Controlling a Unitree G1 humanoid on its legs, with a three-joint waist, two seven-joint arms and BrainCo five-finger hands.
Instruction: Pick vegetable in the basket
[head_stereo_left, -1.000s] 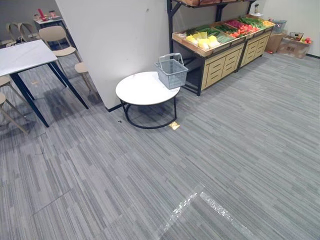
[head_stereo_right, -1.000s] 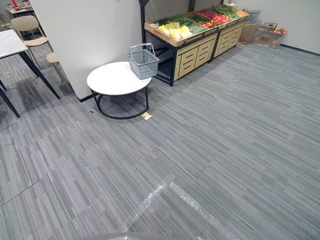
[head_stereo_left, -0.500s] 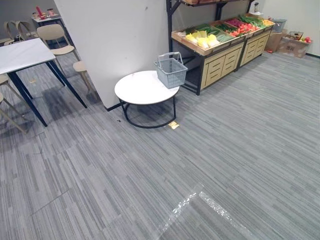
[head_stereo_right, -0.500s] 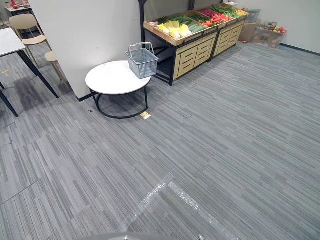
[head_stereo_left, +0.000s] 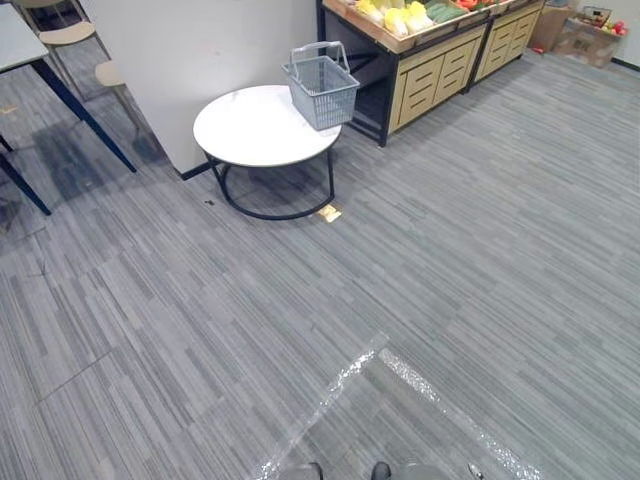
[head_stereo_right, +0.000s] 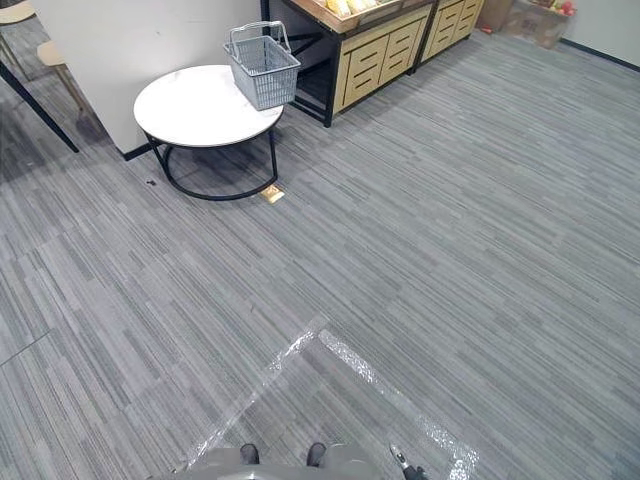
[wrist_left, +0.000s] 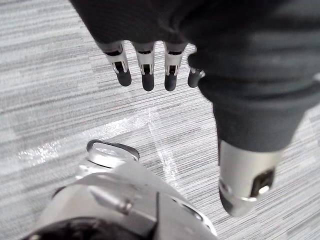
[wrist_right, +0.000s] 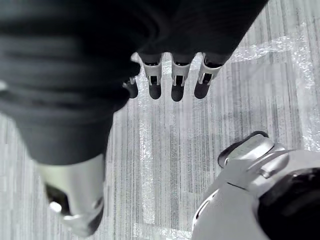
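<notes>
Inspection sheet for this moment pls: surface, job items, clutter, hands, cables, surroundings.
Surface: round white table, carries the basket.
Job's things: grey basket upright at the table's edge nearest the wooden shelf; vegetables on that shelf, none seen in the basket.
Clutter: yellowish scrap on the floor by a table leg.
Hands: left robot hand and right robot hand open, hanging over the floor, holding nothing.
Cables: nothing seen.
Surroundings: tape lines on the grey floor; white partition; cardboard box.

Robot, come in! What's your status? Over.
Left hand, right hand open, empty. Basket on round table, vegetables on stand beyond. Tape on floor between.
</notes>
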